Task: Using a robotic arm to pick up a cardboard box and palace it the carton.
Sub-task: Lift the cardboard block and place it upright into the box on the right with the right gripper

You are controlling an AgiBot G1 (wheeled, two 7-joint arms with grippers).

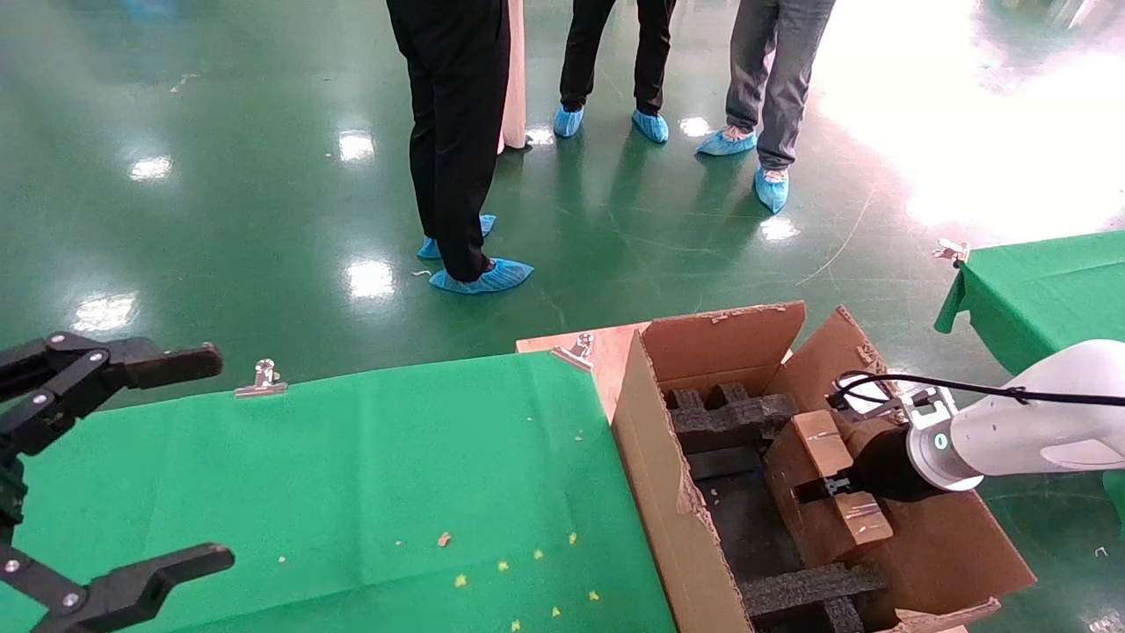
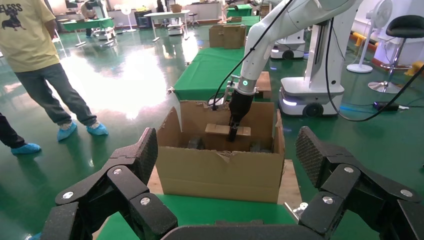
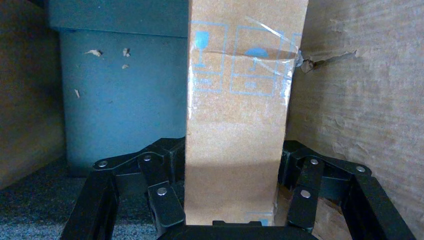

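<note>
The robotic arm point(image 1: 1028, 431), white with a glowing teal ring at its wrist, reaches in from the 3 o'clock side of the head view, its right gripper point(image 1: 835, 485) clamped on the cardboard box point(image 1: 822, 488) inside the carton point(image 1: 668, 492). The cardboard box is small, plain brown and oblong, sealed with clear tape and printed with pale blue handling symbols; the right wrist view shows it point(image 3: 240, 115) pinched between the black linked fingers point(image 3: 162, 197). It sits tilted above the black foam blocks point(image 1: 729, 418), close to the carton's wall at 3 o'clock. The carton, large and ragged at its torn flaps, stands just beside the green-clothed table point(image 1: 352, 492). At 9 o'clock the left gripper point(image 1: 132, 457) hangs over the cloth with fingers spread wide, holding nothing.
</note>
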